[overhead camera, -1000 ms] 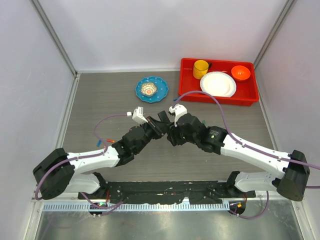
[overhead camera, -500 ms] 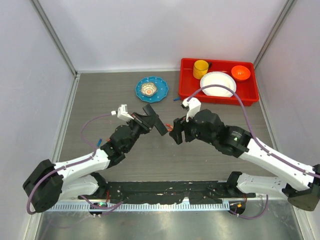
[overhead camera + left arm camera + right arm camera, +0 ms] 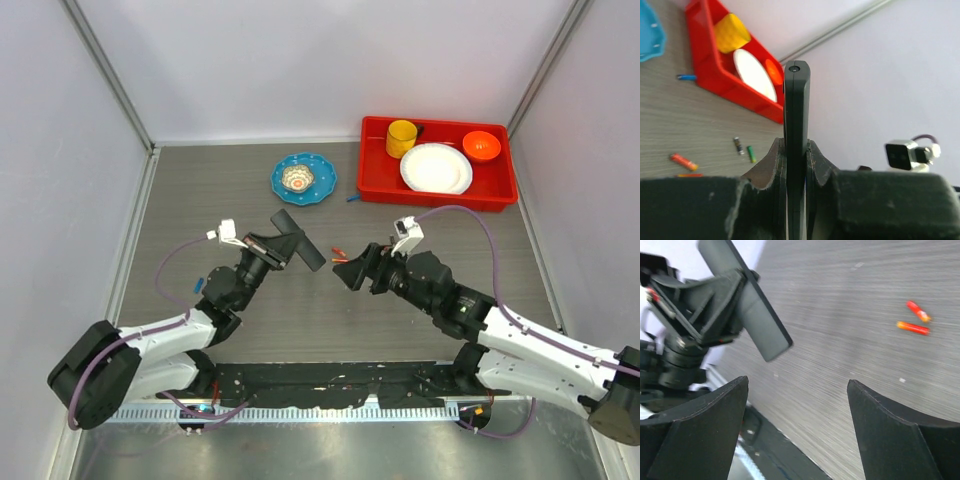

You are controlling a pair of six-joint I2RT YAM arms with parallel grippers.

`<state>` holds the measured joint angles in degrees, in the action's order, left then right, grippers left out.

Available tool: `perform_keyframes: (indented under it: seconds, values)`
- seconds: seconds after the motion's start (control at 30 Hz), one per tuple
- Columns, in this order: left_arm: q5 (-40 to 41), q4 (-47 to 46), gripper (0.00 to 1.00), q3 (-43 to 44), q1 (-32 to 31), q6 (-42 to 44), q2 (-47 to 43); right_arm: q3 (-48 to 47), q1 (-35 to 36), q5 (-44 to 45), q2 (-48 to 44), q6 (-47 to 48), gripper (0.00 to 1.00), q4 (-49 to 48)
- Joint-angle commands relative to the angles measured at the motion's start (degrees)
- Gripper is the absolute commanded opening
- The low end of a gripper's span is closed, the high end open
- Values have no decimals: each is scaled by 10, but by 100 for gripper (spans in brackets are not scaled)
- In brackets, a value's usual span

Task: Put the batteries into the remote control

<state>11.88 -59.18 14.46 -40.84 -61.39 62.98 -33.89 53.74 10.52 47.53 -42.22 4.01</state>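
The remote control [image 3: 299, 240] is a slim black bar, held tilted above the table with my left gripper [image 3: 272, 245] shut on its lower part. In the left wrist view the remote control [image 3: 796, 115] stands edge-on between the two fingers. Two orange-red batteries [image 3: 341, 259] lie on the table between the arms; in the right wrist view the batteries [image 3: 914, 320] lie at the upper right. My right gripper [image 3: 353, 270] hovers just right of them, open and empty. In its own view the right gripper [image 3: 797, 383] has jaws wide apart over bare table, and the remote control [image 3: 752, 310] shows at upper left.
A red tray [image 3: 440, 203] at the back right holds a yellow cup [image 3: 402, 138], a white plate [image 3: 436, 167] and an orange bowl [image 3: 481, 145]. A blue plate [image 3: 318, 185] sits at back centre. Green and dark batteries [image 3: 745, 149] lie loose on the table.
The two grippers, close together a second ago, have drawn apart. My right gripper opened; my left gripper carried the remote control leftward.
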Motion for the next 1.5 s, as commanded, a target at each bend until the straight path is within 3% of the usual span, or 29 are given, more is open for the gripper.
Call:
perform_keyframes:
  seconds: [0.0,0.13,0.23,0.53,0.7,0.97,1.47]
  values:
    - [-52,-129,0,9,2,0,6,33,-28,-79,9,-113,85,-207]
    - [-73,-144,0,7,2,5,8,73,-73,-155,37,-186,86,-325]
    - [-79,-149,0,2,2,8,7,77,-89,-194,68,-208,86,-360]
    - [-106,-148,0,10,2,14,21,57,-91,-228,121,-204,85,-403]
    - [-106,-118,0,21,2,14,22,50,-91,-224,144,-211,81,-406]
    - [-30,31,0,44,-27,90,-42,43,-91,-194,163,-222,78,-390]
    - [36,45,0,29,-42,125,-73,37,-88,-218,223,-270,73,-465]
